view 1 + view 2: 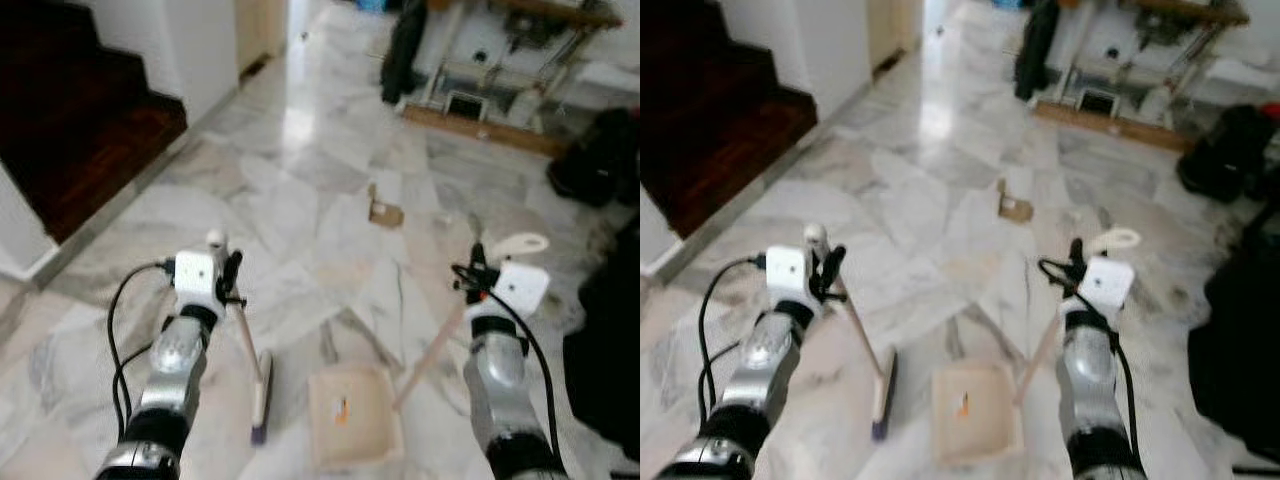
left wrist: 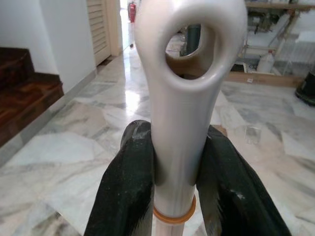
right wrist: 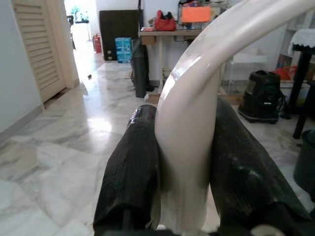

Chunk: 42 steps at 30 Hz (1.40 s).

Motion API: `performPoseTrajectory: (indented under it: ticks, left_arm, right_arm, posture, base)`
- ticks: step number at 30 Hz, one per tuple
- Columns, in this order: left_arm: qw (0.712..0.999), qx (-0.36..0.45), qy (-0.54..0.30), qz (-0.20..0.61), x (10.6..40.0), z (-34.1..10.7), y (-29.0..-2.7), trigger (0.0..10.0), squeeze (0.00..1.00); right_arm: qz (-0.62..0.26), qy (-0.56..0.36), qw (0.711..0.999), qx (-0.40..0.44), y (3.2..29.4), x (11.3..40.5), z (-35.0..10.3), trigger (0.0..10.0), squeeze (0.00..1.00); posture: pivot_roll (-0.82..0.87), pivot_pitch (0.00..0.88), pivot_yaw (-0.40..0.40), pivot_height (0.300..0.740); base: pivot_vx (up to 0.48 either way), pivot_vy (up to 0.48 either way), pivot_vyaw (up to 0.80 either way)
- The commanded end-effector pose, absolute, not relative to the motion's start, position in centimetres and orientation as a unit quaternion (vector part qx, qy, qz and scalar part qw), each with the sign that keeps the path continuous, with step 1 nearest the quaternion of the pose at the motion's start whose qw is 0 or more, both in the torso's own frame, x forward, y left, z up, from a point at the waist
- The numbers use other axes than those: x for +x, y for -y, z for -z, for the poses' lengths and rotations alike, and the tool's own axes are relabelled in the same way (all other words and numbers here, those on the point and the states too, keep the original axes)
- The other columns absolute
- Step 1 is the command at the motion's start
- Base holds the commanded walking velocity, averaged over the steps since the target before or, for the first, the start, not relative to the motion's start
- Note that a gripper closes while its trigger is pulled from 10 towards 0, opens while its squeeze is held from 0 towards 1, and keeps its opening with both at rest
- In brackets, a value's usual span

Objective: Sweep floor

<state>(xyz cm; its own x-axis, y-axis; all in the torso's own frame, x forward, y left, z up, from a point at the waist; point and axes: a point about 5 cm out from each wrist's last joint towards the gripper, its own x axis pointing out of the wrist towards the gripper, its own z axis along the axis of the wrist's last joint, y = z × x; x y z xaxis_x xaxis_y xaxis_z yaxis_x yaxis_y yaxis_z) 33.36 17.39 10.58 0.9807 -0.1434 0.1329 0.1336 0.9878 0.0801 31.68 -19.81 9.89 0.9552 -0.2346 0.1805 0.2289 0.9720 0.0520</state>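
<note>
Broom [image 1: 258,385] clamped in left hand [image 2: 178,162]; dustpan [image 1: 352,416] handle clamped in right hand [image 3: 183,162], both low on marble floor [image 1: 300,200].

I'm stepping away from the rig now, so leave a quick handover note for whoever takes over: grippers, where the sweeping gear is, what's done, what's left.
Left gripper: shut on the broom handle; broom head on the marble floor.
Right gripper: shut on the dustpan handle; dustpan flat on the floor beside the broom head, with a small orange bit inside.
Left: a cardboard scrap lies ahead, not yet swept.
</note>
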Motion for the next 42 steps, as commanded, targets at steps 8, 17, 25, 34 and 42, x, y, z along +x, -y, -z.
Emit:
performPoseTrajectory:
  ticks: [8,17,25,34,42]
  left_arm:
    - [0.992,0.035,0.091,0.082,33.6,-11.4,-16.7,10.0,0.0]
    - [0.991,0.034,0.093,0.091,33.8,-11.6,-16.3,10.0,0.0]
    - [0.99,0.036,0.093,0.1,34.0,-11.9,-16.3,10.0,0.0]
    - [0.987,0.047,0.092,0.119,34.7,-12.6,-16.4,10.0,0.0]
    - [0.986,0.053,0.092,0.13,35.2,-13.1,-16.2,10.0,0.0]
  right_arm:
    - [0.127,0.107,0.986,0.018,20.4,31.7,-10.5,10.0,0.0]
    - [0.133,0.098,0.986,0.026,20.4,31.6,-10.1,10.0,0.0]
    - [0.136,0.102,0.985,0.024,20.1,31.4,-9.8,10.0,0.0]
    - [0.144,0.104,0.984,0.031,19.4,31.3,-9.4,10.0,0.0]
    - [0.167,0.108,0.979,0.04,20.0,31.1,-9.3,10.0,0.0]
  posture:
    - [0.13,0.071,-0.062,0.74]
    - [0.14,0.057,-0.048,0.74]
    - [0.16,0.041,-0.01,0.74]
    - [0.15,0.018,0.036,0.74]
    - [0.15,0.026,0.061,0.74]
  base:
    - [0.286,0.0,0.0]
    - [0.28,0.0,-0.14]
    - [0.286,0.0,-0.36]
    - [0.284,0.0,0.0]
    - [0.277,0.0,0.0]
